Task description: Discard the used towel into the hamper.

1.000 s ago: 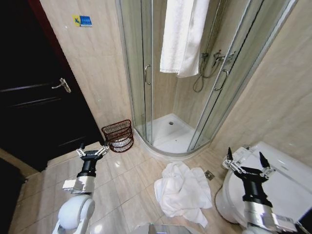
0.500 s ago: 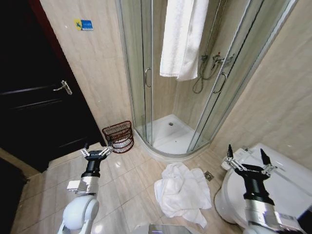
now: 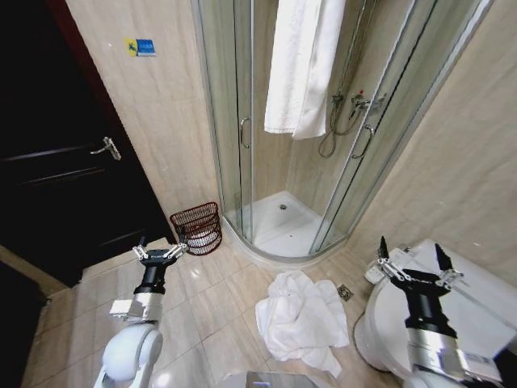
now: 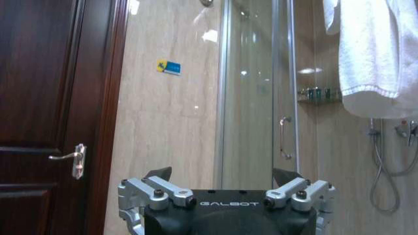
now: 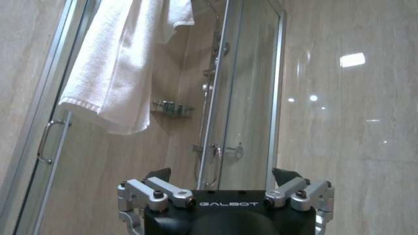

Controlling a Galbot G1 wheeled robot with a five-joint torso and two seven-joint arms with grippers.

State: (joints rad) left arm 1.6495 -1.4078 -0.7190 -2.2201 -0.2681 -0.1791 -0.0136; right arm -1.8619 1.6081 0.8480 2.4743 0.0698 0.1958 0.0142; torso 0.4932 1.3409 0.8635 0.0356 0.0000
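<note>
The left hand (image 3: 158, 251) hovers spread and empty, with the hamper (image 3: 196, 227) just beyond it by the shower wall. The used towel (image 3: 302, 318) lies crumpled on the floor between both hands. To my eye the right hand (image 3: 413, 264), equally splayed and empty above the toilet (image 3: 485, 303), must come down low and pinch a thick fold.

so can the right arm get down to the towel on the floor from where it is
Probably yes: the right gripper is open and empty above the toilet, and the crumpled towel lies on bare tile beside it, nothing between.

Towel (image 3: 303, 319) heaped on the floor before the shower (image 3: 283, 226). Hamper (image 3: 196, 229) left of the shower, against the wall. Toilet (image 3: 452, 311) right of the towel.
</note>
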